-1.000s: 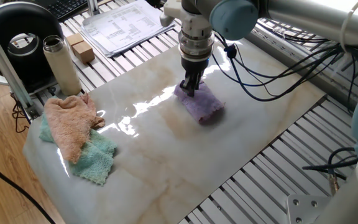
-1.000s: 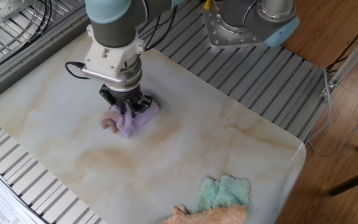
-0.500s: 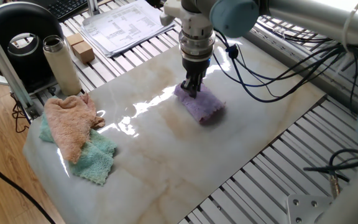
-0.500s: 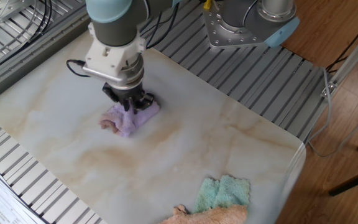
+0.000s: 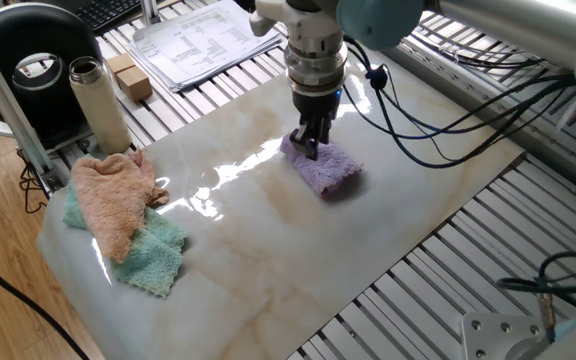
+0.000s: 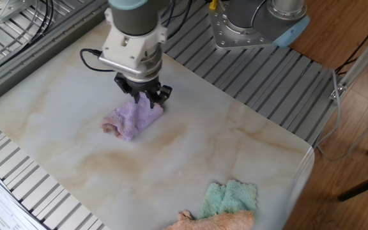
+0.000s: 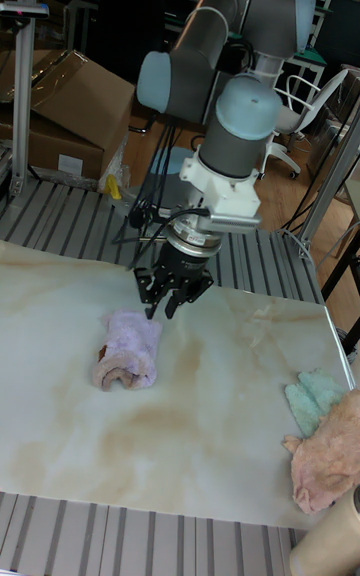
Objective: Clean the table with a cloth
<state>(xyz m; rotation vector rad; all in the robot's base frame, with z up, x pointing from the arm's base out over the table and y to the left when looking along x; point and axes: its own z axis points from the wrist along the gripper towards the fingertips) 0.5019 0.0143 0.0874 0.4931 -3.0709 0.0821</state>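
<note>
Gripper [image 6: 145, 98] has slid off the cloth's middle to its far edge, fingers parted, gripping nothing | small fluffy lavender terry cloth [image 6: 130, 119] lies mid-slab on the glossy cream marble-look table [image 6: 235, 153] (long axis runs straight away from the fingers).
</note>
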